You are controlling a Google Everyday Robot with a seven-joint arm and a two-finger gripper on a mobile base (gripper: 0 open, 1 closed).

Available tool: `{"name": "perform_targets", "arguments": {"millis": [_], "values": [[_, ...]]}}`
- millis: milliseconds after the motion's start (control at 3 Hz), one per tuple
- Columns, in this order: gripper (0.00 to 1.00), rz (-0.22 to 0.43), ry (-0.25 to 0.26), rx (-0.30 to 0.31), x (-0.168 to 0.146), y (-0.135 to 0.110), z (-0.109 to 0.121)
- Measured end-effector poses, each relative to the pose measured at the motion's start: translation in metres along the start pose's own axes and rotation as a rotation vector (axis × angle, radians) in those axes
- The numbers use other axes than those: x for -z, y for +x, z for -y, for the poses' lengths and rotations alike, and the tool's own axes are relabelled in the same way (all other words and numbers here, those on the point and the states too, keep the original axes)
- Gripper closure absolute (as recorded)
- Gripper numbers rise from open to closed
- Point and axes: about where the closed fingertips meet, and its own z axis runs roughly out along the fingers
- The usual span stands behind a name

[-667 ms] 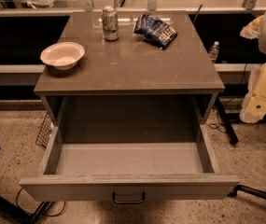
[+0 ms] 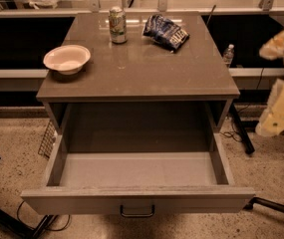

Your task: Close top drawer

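Camera view: top drawer (image 2: 139, 171) wide open, approach step. Pincer (image 2: 280, 101) at right edge, well apart, state impossible to tell. Next, probably: push front panel (image 2: 81, 201) straight in.

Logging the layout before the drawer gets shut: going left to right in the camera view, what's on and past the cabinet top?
The white bowl → soda can → blue snack bag → water bottle → gripper, at the view's right edge.

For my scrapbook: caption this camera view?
Top drawer wide open below bowl, can and bag; end effector hovers at right.
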Motion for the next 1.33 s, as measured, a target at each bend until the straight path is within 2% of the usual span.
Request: {"name": "perform_targets", "arguments": {"millis": [333,667,1000,1333], "values": [[0.38,0.052,0.075,-0.06,0.0,0.039,-0.041],[0.61,0.1,0.136,-0.127,-0.02,0.083,-0.079],[0.85,0.131,0.119,-0.193,-0.072,0.121,-0.112],[1.0,0.137,0.064,-0.257,-0.141,0.147,-0.157]]}}
